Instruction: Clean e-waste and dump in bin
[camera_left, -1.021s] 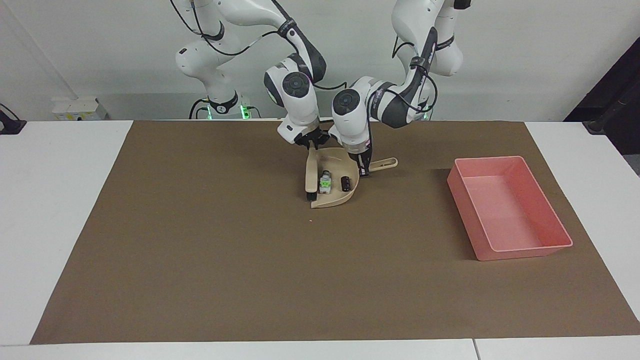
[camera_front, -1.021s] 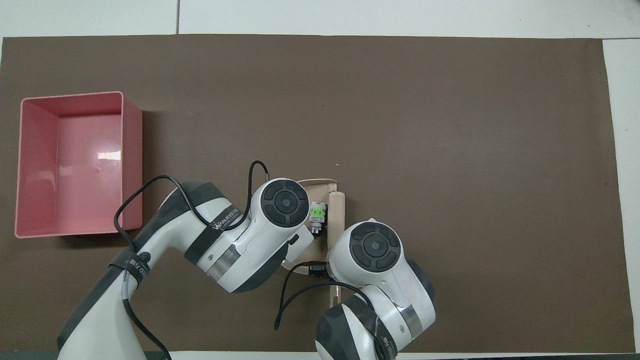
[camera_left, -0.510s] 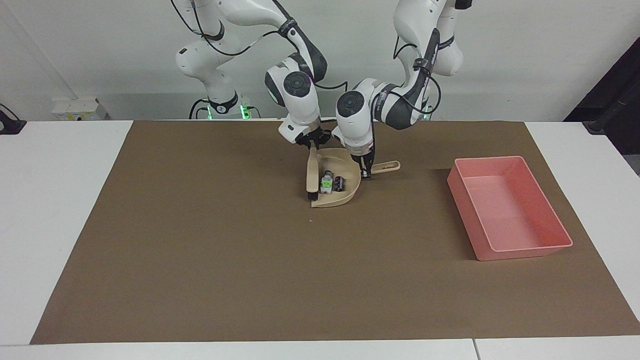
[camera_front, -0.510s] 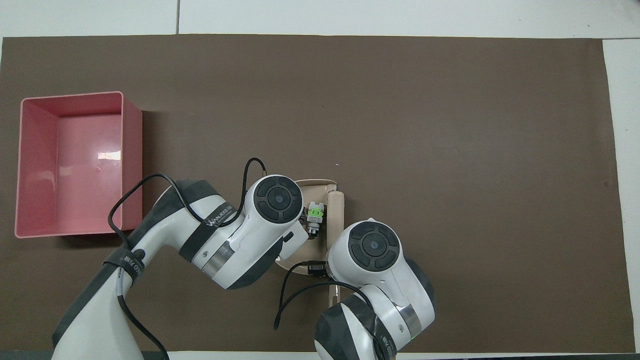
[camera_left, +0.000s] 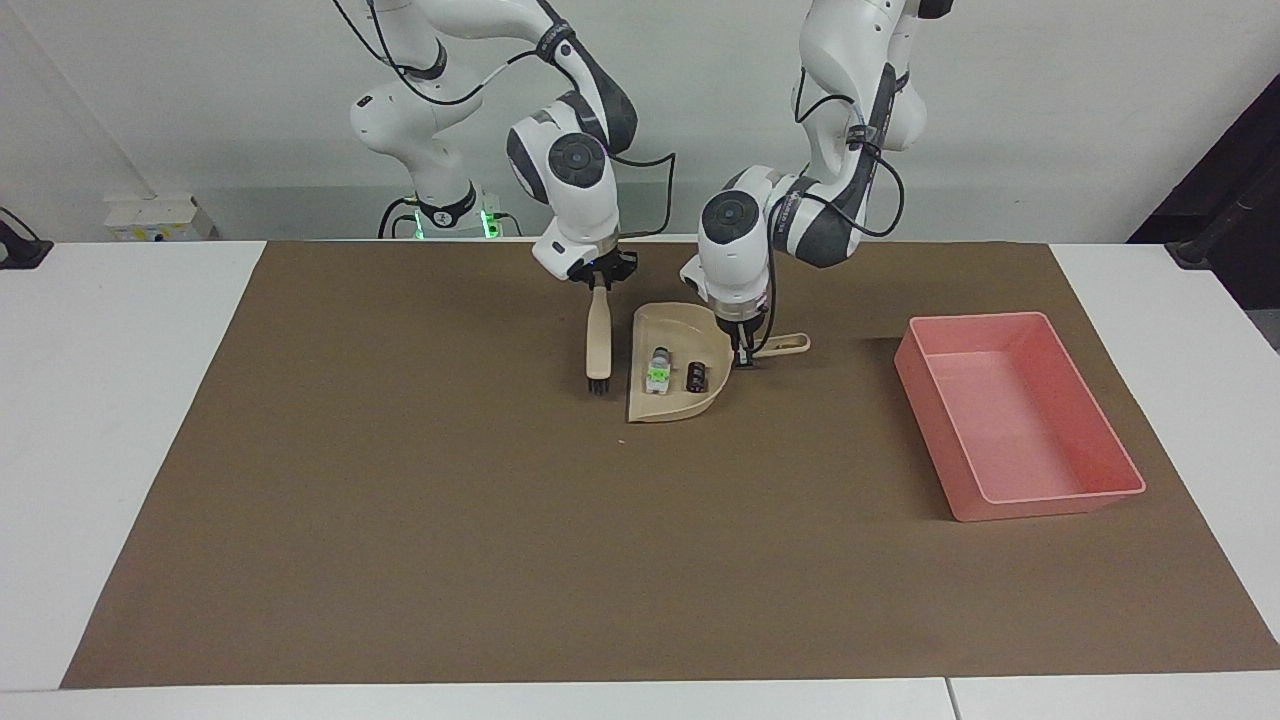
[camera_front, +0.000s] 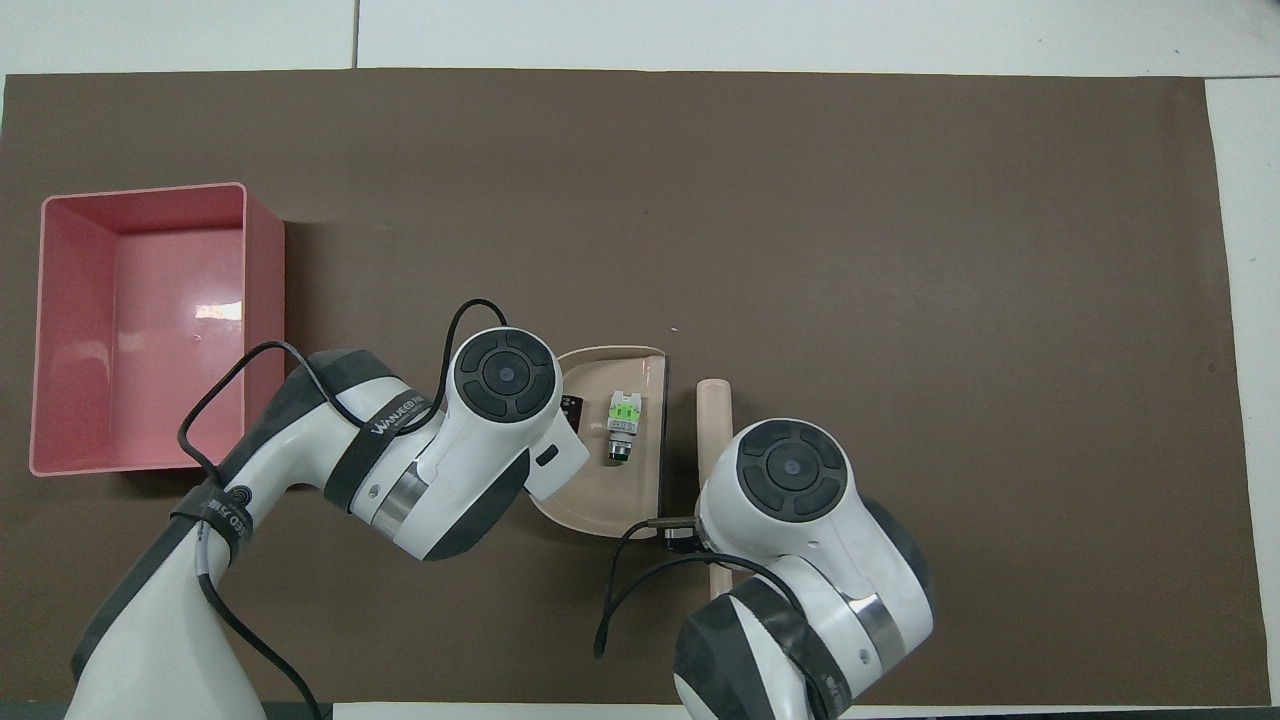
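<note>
Both e-waste parts (camera_left: 673, 376) lie in the dustpan (camera_left: 676, 400) mid-mat; left gripper (camera_left: 744, 358) clamps its handle, right gripper (camera_left: 598, 286) grips the brush (camera_left: 598, 342). The bin (camera_left: 1090, 490), near the left arm's edge, awaits dumping.

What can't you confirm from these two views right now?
- Overhead view: left gripper's hold on the dustpan handle, covered by its own wrist.
- Overhead view: dark cylinder partly under that wrist.
- Overhead view: right gripper's hold on the brush, covered by its wrist.
- Facing view: white block markings, too small.
</note>
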